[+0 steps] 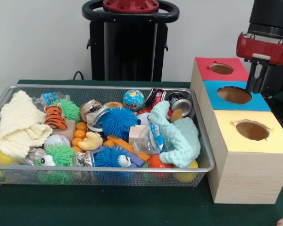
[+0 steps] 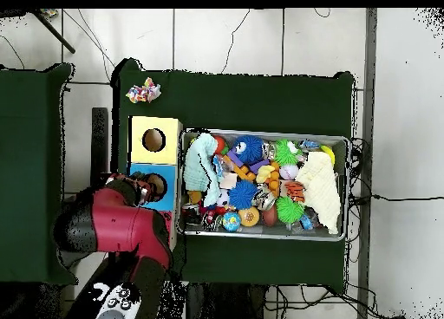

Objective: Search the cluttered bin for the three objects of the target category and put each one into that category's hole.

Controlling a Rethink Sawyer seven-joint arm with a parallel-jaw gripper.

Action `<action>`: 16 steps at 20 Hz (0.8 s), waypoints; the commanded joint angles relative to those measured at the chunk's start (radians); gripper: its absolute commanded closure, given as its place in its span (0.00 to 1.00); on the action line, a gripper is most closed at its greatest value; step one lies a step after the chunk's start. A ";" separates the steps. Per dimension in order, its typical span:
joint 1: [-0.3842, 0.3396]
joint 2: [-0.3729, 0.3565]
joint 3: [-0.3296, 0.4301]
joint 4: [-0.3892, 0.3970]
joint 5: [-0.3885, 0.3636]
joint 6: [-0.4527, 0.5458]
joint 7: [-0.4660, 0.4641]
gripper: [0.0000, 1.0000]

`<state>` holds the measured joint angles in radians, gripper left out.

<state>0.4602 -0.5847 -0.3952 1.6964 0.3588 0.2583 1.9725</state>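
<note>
The red arm [image 2: 113,233] reaches over the blue box [image 2: 165,173], beside the cluttered bin [image 2: 347,190].

Green table [image 1: 132,207] [image 2: 260,103]. On it, a wire bin [image 1: 205,155] [image 2: 343,190] full of toys; just beside it, a row of three wooden boxes: yellow [image 1: 247,174] [image 2: 169,129], blue [image 1: 262,101] [image 2: 139,172], red [image 1: 203,66]. Well apart, near one corner, a small candy heap [image 2: 143,92].
</note>
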 commanded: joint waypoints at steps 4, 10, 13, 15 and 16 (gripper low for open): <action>-0.013 0.009 0.040 0.028 -0.037 0.058 0.134 1.00; -0.014 0.012 0.043 0.042 -0.036 0.039 0.140 1.00; -0.029 -0.003 0.072 0.074 -0.012 0.042 0.160 0.00; -0.029 -0.002 0.072 0.073 -0.011 0.043 0.162 0.00; -0.032 -0.001 0.074 0.066 -0.011 0.057 0.157 0.00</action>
<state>0.4607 -0.5858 -0.3953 1.7037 0.3588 0.2583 1.9725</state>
